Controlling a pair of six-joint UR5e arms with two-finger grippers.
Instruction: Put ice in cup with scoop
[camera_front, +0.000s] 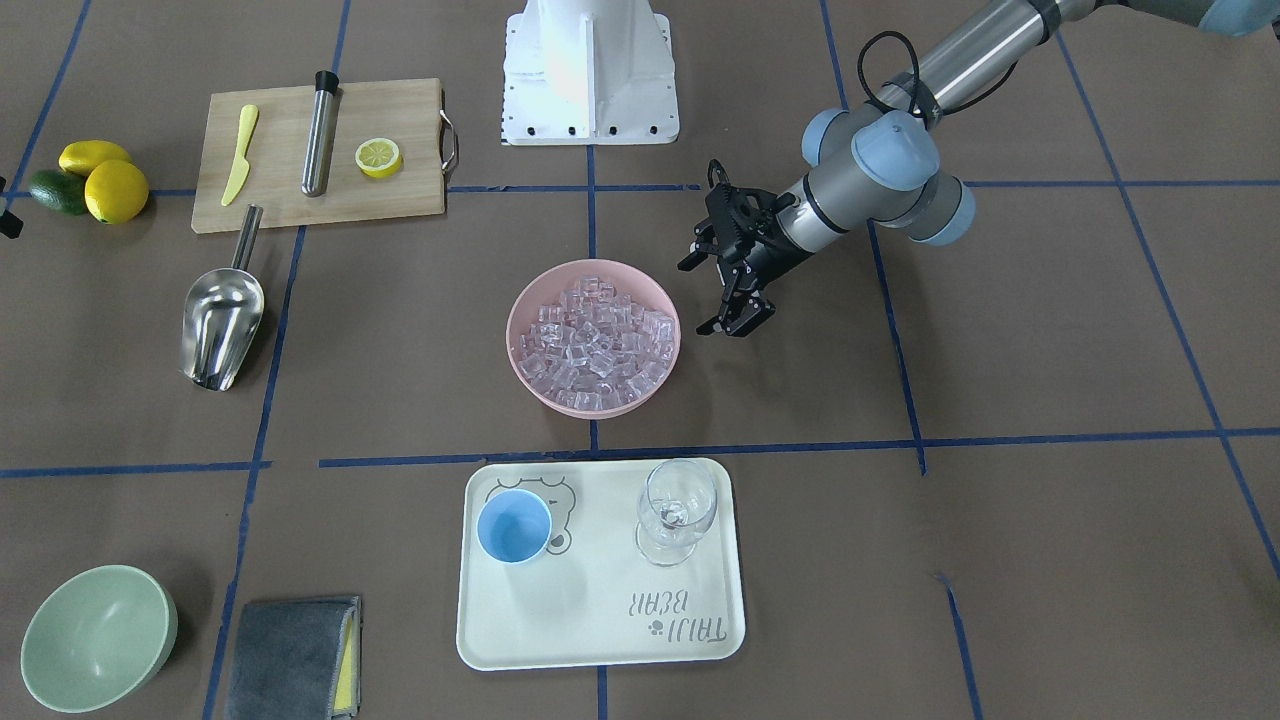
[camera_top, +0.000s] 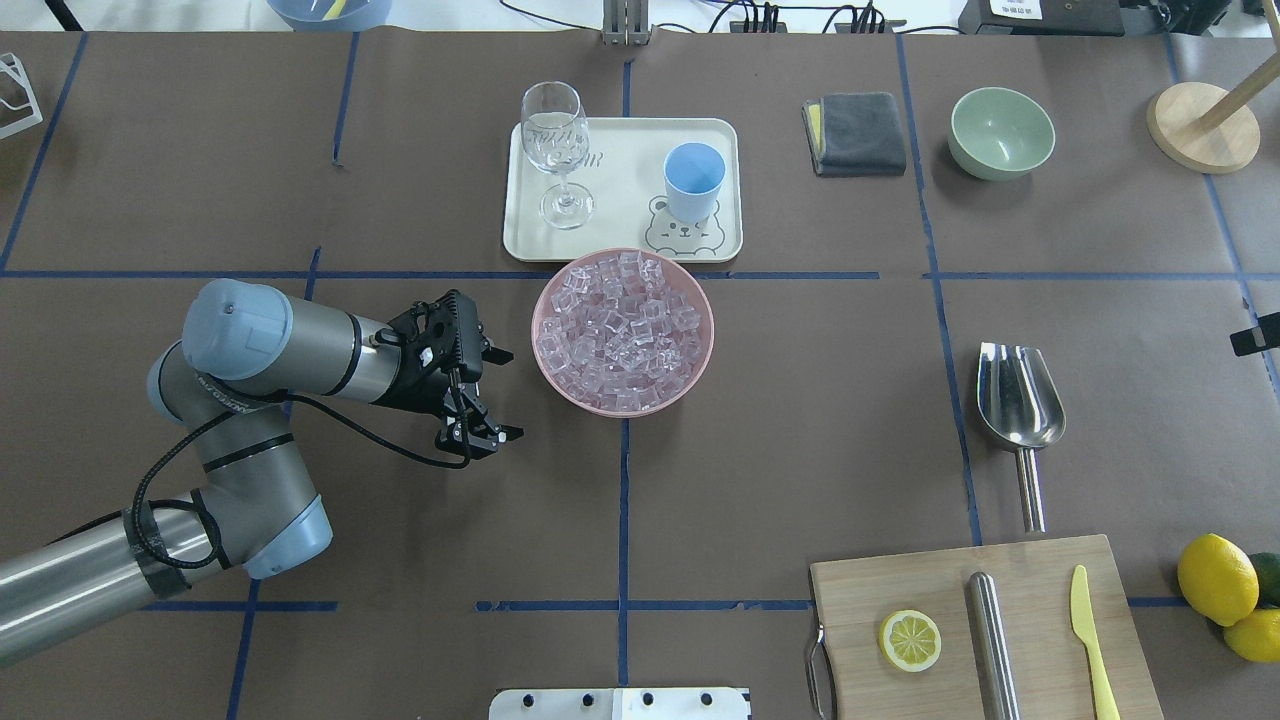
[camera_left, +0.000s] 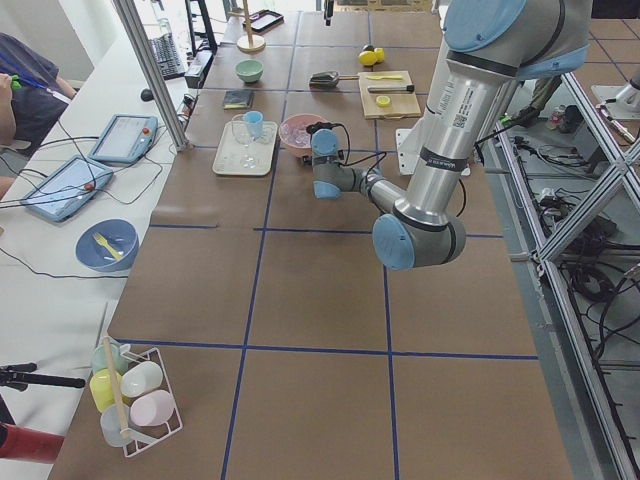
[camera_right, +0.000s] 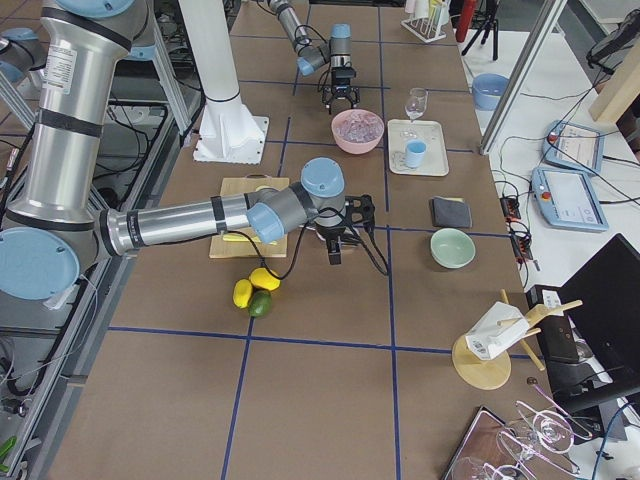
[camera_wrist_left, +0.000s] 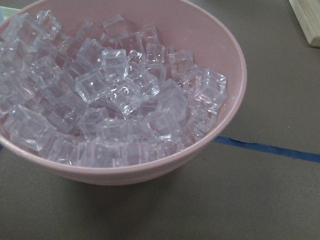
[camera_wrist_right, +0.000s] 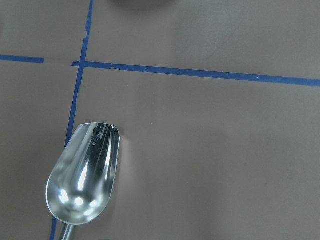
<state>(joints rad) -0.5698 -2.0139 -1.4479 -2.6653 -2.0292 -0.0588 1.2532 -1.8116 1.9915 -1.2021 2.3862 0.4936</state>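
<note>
While looking down from over the robot's shoulders, find the scoop (camera_top: 1020, 400) flat on the table, at 3 o'clock from the pink bowl (camera_top: 708, 345) and well apart from it. Note its long line: open mouth at 12 o'clock, thin handle at 6 o'clock, toward the robot. Count this as the right arm's side, so judge the right gripper (camera_right: 335, 252) the nearer one. Cannot tell from the side view whether open or shut. Look through the right wrist camera: scoop low at 7 o'clock, handle off the bottom edge, nothing touching it. Find the left gripper (camera_top: 510, 393) at 9 o'clock from the bowl, just beside it, fingers wide apart, holding nothing. See the ice (camera_top: 625, 330) heaped in the bowl, and the cup (camera_top: 694, 178) on the tray (camera_top: 625, 200) at 12 o'clock from the bowl, near, with nothing inside. Probably best to reach for the handle end, at 6 o'clock.
</note>
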